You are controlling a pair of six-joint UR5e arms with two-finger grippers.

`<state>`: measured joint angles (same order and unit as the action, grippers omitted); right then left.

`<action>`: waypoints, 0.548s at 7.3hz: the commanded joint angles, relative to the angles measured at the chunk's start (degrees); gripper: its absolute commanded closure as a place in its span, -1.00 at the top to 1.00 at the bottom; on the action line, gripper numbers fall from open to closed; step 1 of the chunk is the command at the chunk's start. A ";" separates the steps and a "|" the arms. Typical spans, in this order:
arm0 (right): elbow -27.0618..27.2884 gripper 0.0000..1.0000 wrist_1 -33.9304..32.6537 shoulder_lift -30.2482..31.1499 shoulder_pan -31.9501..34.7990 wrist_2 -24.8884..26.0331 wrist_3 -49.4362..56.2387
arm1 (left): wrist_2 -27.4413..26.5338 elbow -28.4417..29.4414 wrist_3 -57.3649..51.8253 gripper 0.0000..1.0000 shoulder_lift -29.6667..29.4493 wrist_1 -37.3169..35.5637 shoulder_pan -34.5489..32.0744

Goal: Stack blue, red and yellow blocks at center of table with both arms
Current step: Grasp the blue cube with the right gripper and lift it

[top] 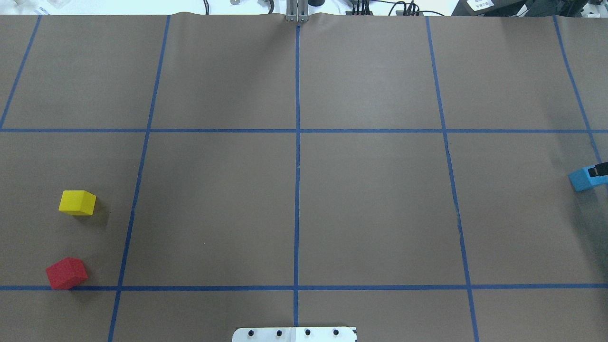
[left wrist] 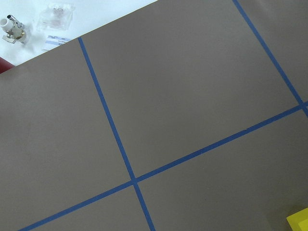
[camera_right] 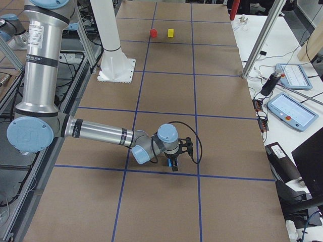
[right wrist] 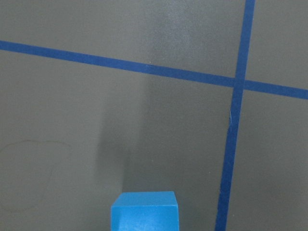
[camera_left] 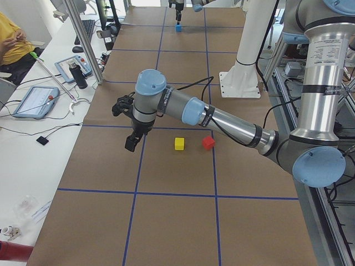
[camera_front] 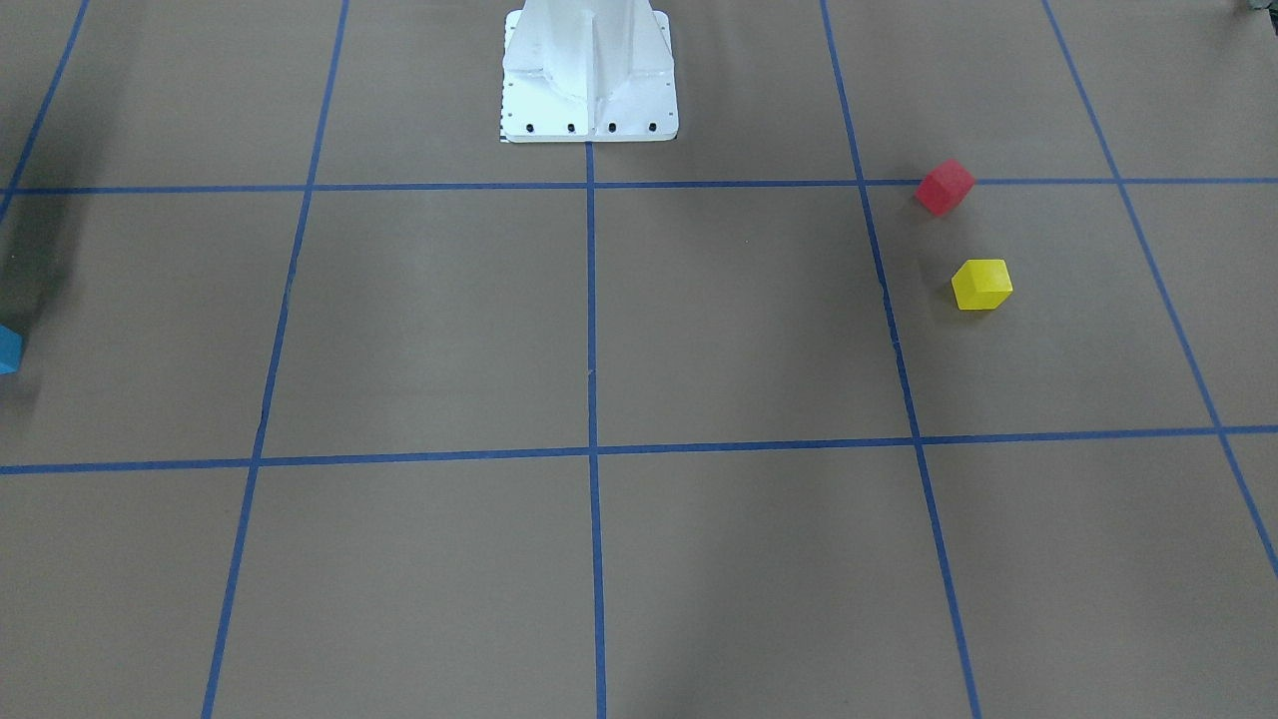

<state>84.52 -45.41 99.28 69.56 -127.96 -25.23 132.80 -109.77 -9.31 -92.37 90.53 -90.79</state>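
Note:
The yellow block (top: 77,203) and the red block (top: 66,273) sit on the table's left side, on the right in the front view, yellow (camera_front: 981,285) and red (camera_front: 945,187). My left gripper (camera_left: 131,145) hangs above the table beside the yellow block (camera_left: 179,143); it is open. A corner of the yellow block (left wrist: 301,222) shows in the left wrist view. The blue block (top: 585,179) lies at the far right edge. My right gripper (top: 602,169) is down at it with a dark finger against it; I cannot tell its grip. The right wrist view shows the blue block (right wrist: 144,211) close below.
The white robot base (camera_front: 589,80) stands at the table's near middle. Blue tape lines (top: 297,142) divide the brown table into squares. Operator tablets and cables (camera_right: 290,108) lie on the white bench past the far edge.

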 commanded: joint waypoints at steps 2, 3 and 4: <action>-0.41 0.79 1.56 0.12 -3.80 2.79 -0.70 | 0.09 -0.01 0.00 1.00 0.00 0.52 0.00; -0.50 -0.20 1.47 0.12 -4.77 3.24 -0.61 | 0.09 -0.01 0.00 1.00 0.00 0.52 0.00; -0.58 -0.99 1.47 0.21 -5.39 3.33 -0.44 | 0.09 -0.01 -0.09 1.00 0.09 0.52 0.00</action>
<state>84.03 -43.94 99.42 65.16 -125.00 -25.86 132.88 -109.78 -9.34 -92.35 91.05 -90.79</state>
